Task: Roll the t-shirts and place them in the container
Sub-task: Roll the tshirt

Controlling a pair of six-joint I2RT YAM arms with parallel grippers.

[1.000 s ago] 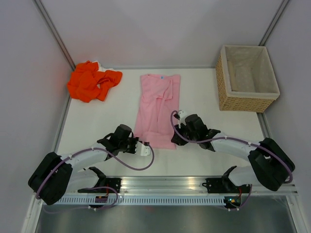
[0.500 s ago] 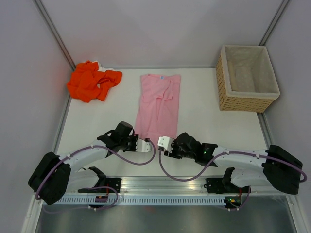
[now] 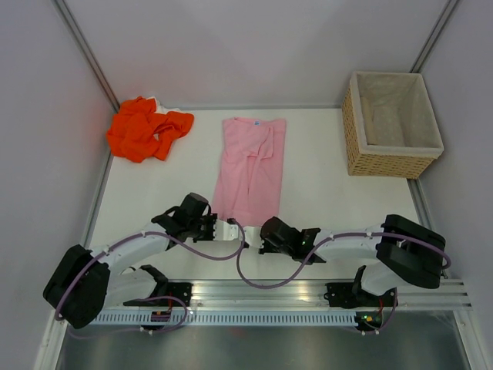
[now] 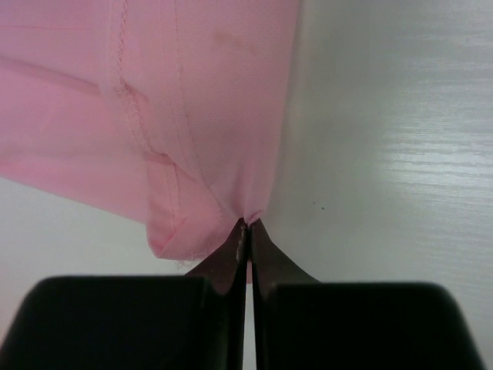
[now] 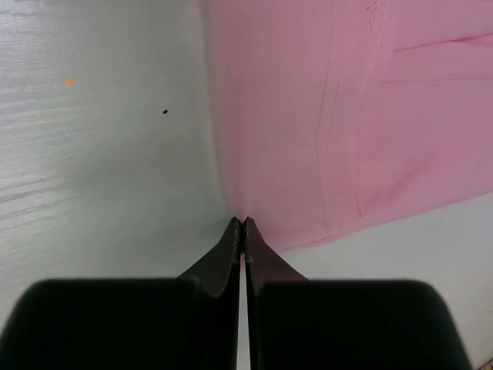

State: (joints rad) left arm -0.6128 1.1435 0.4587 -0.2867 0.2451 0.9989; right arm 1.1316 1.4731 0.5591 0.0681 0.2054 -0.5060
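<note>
From above, I see the pink t-shirt [image 3: 250,166] lying flat and long on the smooth white bench [image 3: 331,193], sleeves folded inward, hem nearest the arms. The orange t-shirt [image 3: 146,127] is a crumpled heap in the far left corner. A square wicker basket [image 3: 385,163] with pale lining stands far right. My left hand [image 3: 225,230] and right hand [image 3: 266,235] sit at the near hem.

Left wrist: the dark tapered fingertips [image 4: 231,262] are pressed together, pinching a stitched hem corner.

Right wrist: the tips are likewise closed, nipping the soft pink edge
</note>
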